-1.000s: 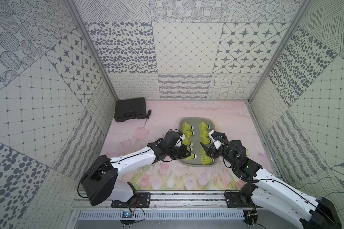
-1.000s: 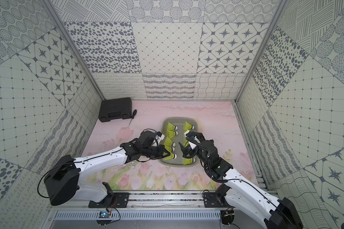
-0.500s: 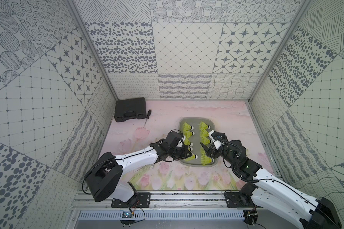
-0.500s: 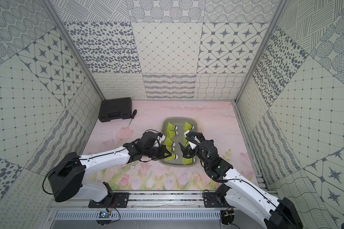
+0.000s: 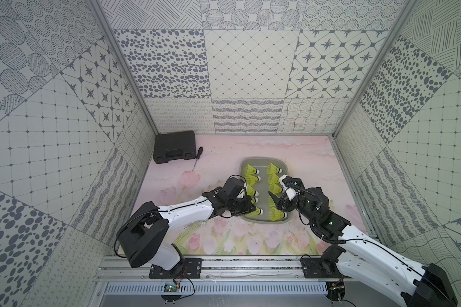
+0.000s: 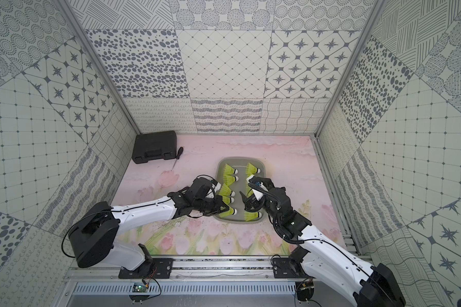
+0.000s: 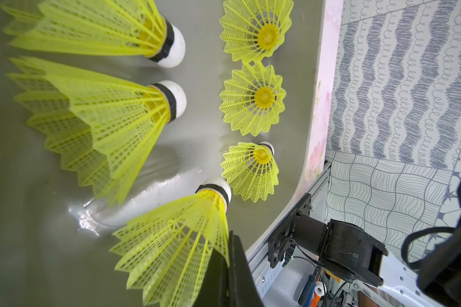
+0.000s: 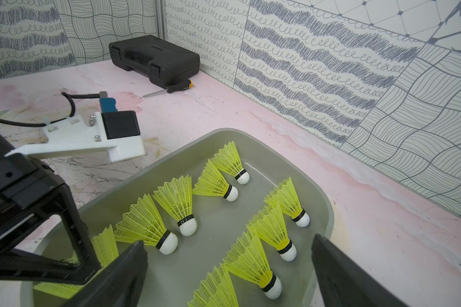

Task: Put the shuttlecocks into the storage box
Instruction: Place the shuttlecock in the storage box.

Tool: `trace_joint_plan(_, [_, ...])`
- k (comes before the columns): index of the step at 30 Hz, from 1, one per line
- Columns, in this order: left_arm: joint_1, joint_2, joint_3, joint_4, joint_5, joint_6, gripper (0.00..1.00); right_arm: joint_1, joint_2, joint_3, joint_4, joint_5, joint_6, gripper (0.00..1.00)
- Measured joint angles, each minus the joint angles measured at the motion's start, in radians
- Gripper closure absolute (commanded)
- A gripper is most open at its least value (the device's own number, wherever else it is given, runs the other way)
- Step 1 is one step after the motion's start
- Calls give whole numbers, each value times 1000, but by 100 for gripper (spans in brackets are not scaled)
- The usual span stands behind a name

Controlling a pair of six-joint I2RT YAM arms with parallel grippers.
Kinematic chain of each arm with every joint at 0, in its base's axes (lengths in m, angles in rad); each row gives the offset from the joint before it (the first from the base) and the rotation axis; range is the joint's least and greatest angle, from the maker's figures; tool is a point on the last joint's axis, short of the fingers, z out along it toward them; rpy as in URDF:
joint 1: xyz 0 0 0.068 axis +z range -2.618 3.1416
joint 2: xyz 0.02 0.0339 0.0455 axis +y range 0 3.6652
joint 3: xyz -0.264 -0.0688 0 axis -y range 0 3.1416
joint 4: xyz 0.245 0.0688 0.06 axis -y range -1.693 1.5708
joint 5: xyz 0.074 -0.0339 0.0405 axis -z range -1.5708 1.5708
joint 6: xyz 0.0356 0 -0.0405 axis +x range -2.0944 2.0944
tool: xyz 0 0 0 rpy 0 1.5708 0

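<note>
Left pincer [image 7: 229, 239] is closed, its two black fingers pressed flat together, and the rim of one shuttlecock [image 7: 171, 252] runs into the seam between them, so it looks pinched by the edge of its yellow skirt. That shuttlecock sits at the lower end of the left row, with its white tip pointing toward the middle of the storage box [image 5: 263, 183]. Whether the tip rests on the grey floor I cannot tell.

Right pincer [image 8: 228, 242] stands wide open and holds nothing. Its fingers [image 8: 330, 268] hang over the lower right part of the box, with only the box and its contents visible between them.

The storage box lies a little right of centre in both top views, on the pink flowered counter [image 5: 224, 148], with its long side running up and down the frame. The shuttlecocks [image 8: 176, 198] lie inside it in two rows along its length. They are on their sides, close together, with the yellow skirts to the left and the white tips with black bands to the right as the top views show them. The right wrist view shows five in one row and four in the other, where the lower edge of the frame cuts that row off.

At the upper left corner of the counter a black case [image 5: 175, 146] sits against the patterned walls. A screwdriver [image 5: 197, 156] lies just beside its right end, well apart from the box.
</note>
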Motion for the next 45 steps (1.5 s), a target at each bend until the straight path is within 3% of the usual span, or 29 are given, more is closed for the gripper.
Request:
trace_joint_plan(16, [0,19,7,-47,-50,31,100,-5,18,0,-9,0,2,0])
trace_joint_plan(28, [0,18,7,-76,-83,50,74,-8,19,0,-9,0,2,0])
trace_joint_plan(45, [5,-104,19,-161,-190,125,58,-14,18,-3,-10,69,24,0])
